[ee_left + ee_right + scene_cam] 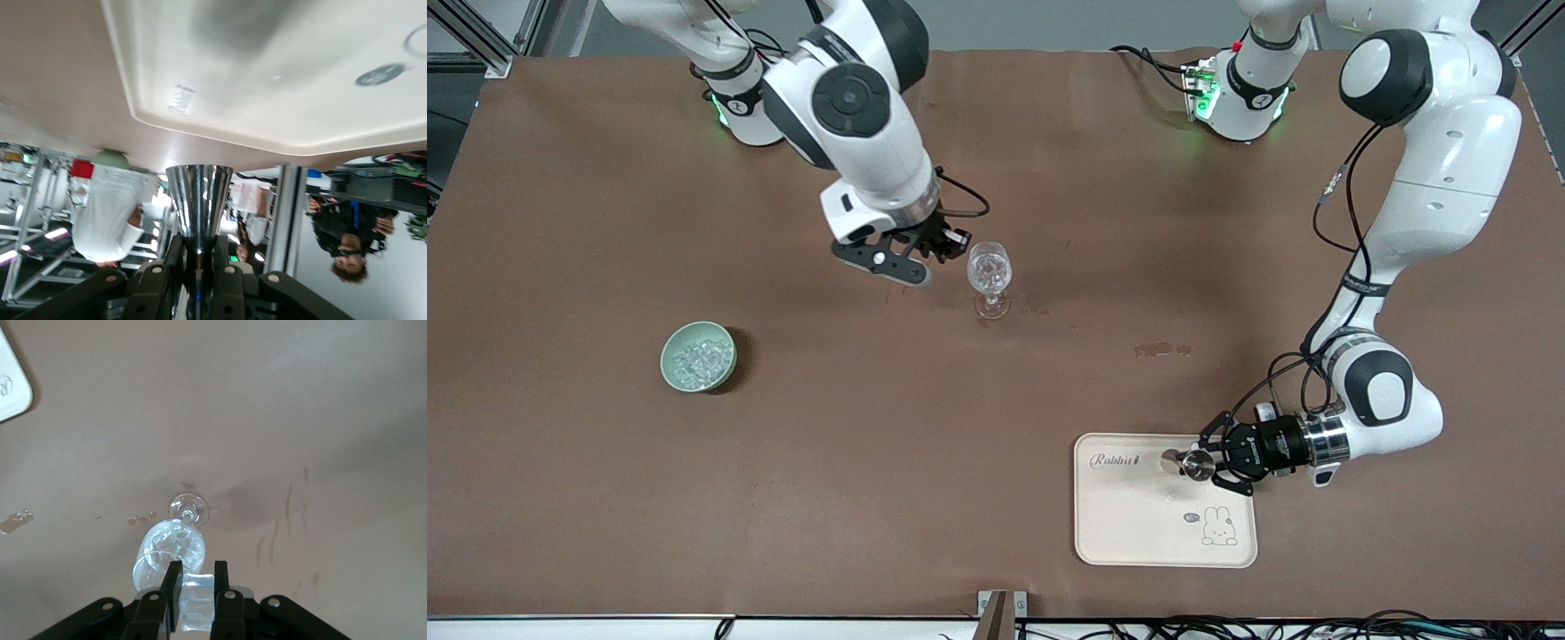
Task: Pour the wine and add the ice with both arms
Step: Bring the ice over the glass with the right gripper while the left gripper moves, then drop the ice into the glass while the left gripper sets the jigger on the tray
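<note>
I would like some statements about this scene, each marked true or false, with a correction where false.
1. The wine glass stands upright on the brown table. True.
2. The ice lies in the pale green bowl. True; some ice is also in the glass.
3. The left claw holds the wine glass. False: it is shut on a shiny metal cup over the cream tray.
4. The right claw is open and empty. False: it grips an ice cube beside the glass.
5. The bowl stands on the tray. False: it stands on the table toward the right arm's end.
</note>
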